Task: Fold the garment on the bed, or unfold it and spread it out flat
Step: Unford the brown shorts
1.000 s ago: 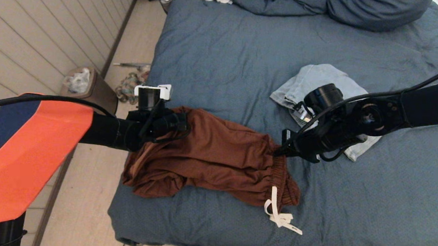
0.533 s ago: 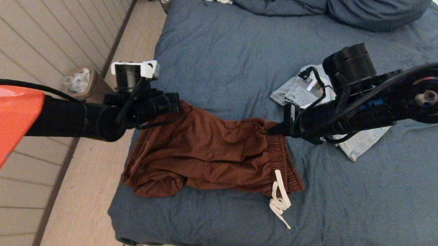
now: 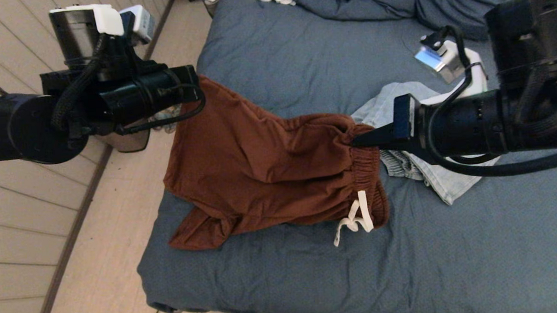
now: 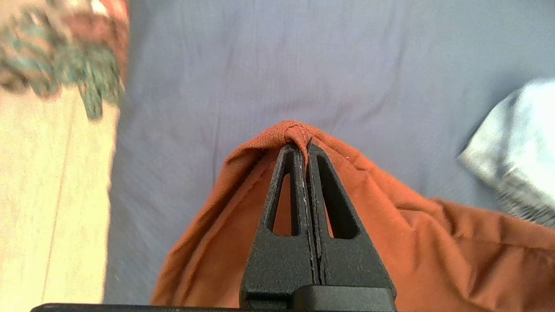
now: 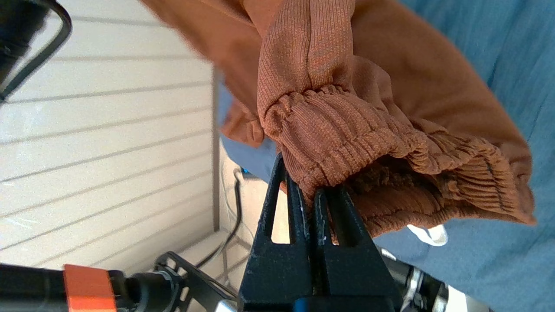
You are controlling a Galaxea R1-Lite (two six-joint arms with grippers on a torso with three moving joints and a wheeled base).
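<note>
At the left, the left gripper (image 4: 305,145) is clamped on a hem corner of the rust shorts (image 3: 270,175), holding it up over the left edge of the bed (image 3: 284,278). The shorts hang stretched between the two arms, their lower folds resting on the sheet near the bed's left edge (a white drawstring (image 3: 354,219) dangles at the waistband). On the right, the right gripper (image 5: 310,190) pinches the ribbed waistband, jaws closed on the cloth. Just behind it on the bed lies a pale blue garment (image 3: 430,178).
</note>
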